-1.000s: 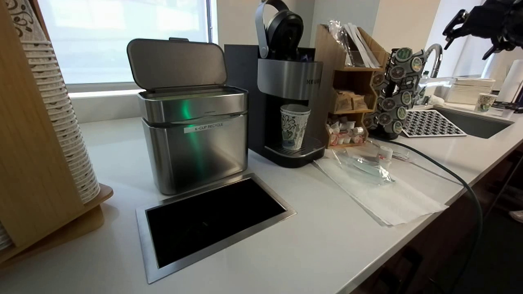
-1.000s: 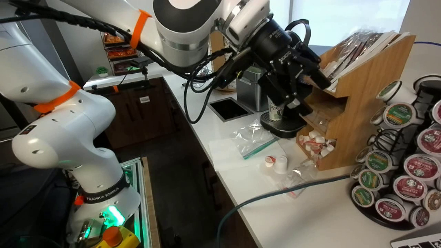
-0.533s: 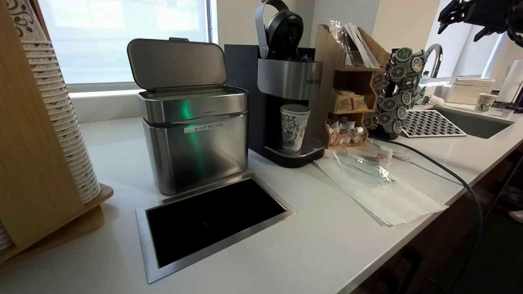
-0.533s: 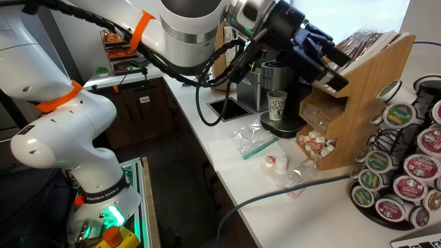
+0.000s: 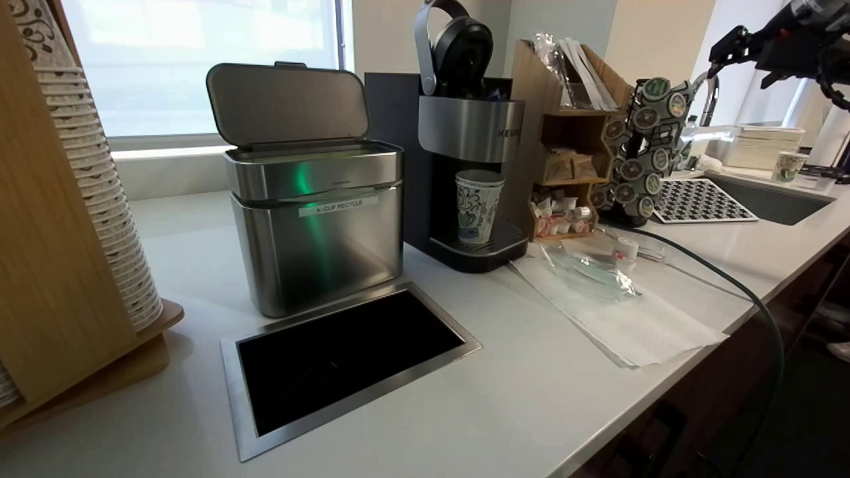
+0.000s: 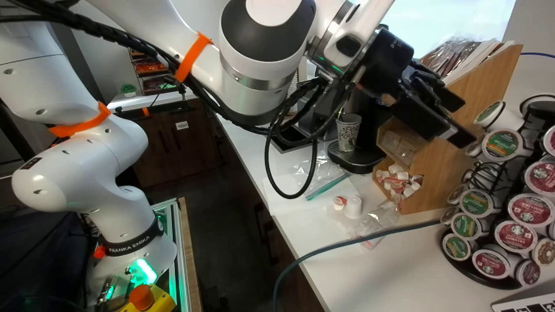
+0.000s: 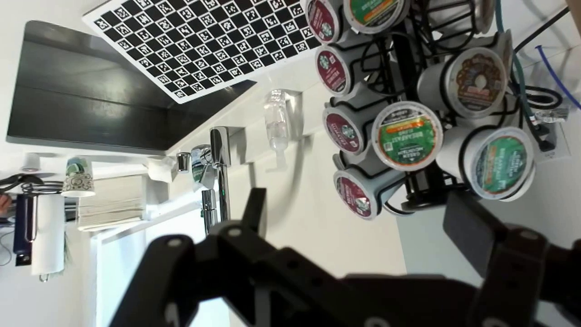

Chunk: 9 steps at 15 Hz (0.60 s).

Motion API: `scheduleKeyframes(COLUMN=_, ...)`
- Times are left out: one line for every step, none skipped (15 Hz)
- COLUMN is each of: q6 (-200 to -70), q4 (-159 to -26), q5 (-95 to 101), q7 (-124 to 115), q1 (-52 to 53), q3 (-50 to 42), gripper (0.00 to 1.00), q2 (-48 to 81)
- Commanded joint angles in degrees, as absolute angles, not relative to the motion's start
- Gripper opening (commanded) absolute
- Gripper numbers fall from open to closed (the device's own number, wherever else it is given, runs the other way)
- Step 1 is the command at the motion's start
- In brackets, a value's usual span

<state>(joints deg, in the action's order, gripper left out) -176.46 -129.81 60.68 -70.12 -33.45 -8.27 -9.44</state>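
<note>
The tool (image 7: 356,213) hangs in the air, its fingers (image 7: 472,234) spread wide. Beyond it in the wrist view, coffee pods (image 7: 407,136) sit in a black wire rack (image 7: 431,180) standing on the table (image 6: 390,268). Farther off, a checkered board (image 7: 209,36) lies partly over the sink (image 7: 91,104), near a faucet (image 7: 222,181).

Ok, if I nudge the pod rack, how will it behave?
The rack may tip or swivel, standing tall on a round base. The pods would probably stay put, as wire loops appear to hold them.
</note>
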Motion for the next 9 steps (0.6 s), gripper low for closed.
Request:
scheduleKeyframes(q6=-176.5, q4=-129.6, q5=60.7, q7=-70.1, q1=-33.4, q3=-8.2, gripper=1.0, q2=-9.3)
scheduleKeyframes(q6=-176.5, q4=-129.5, q5=60.7, q7=-70.1, q1=-33.4, q3=-8.2, gripper=1.0, q2=-9.3)
scheduleKeyframes(q6=-175.7, q4=-128.8, q5=61.1, q7=-71.0, q1=-33.5, q3=-7.7, gripper=1.0, q2=-9.1)
scheduleKeyframes(q6=-174.6, q4=-128.2, q5=60.8, q7=-71.6, q1=-33.3, q3=-7.2, gripper=1.0, q2=-8.5)
scheduleKeyframes(q6=-174.0, q4=-127.6, q5=60.9, q7=-72.0, q1=-33.3, q3=-6.8, gripper=1.0, q2=-8.2)
scheduleKeyframes(q6=-173.1, q4=-127.1, q5=60.7, q7=-72.0, q1=-33.0, q3=-6.3, gripper=1.0, q2=-7.8)
scheduleKeyframes(q6=-172.4, q4=-126.6, q5=60.8, q7=-72.4, q1=-33.0, q3=-5.8, gripper=1.0, q2=-7.6)
scheduleKeyframes(q6=-171.6, q4=-126.0, q5=60.9, q7=-72.6, q1=-32.9, q3=-5.2, gripper=1.0, q2=-7.4)
scheduleKeyframes(q6=-170.5, q4=-125.5, q5=60.7, q7=-72.5, q1=-32.7, q3=-4.7, gripper=1.0, q2=-7.1)
